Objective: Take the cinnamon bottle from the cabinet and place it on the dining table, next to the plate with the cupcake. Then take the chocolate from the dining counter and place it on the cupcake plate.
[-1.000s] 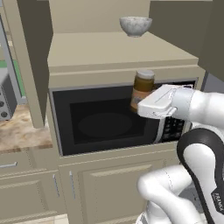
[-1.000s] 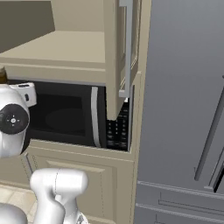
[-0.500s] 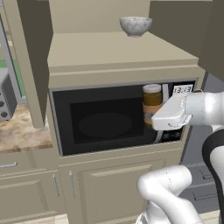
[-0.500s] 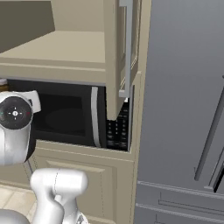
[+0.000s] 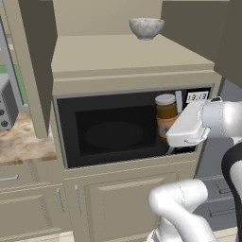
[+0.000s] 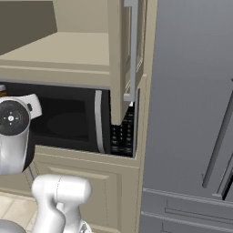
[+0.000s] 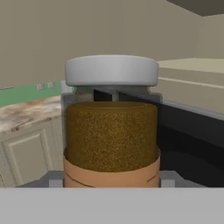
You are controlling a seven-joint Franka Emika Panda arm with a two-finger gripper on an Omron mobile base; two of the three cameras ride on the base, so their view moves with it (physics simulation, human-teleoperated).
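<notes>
Cinnamon bottle (image 7: 111, 127), a clear glass jar of brown powder with a white lid and tan label, stands upright, long axis vertical, clamped between the fingers (image 7: 56, 180) at its base. It hangs before the black microwave (image 5: 113, 132), outside the cabinet, toward 12 o'clock of the hand.

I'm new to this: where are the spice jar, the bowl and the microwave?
cinnamon bottle (image 7: 111, 135): hand view, its brown-filled body.
bowl (image 5: 146, 28): left base view, its side.
microwave (image 5: 111, 134): left base view, its dark door.
</notes>
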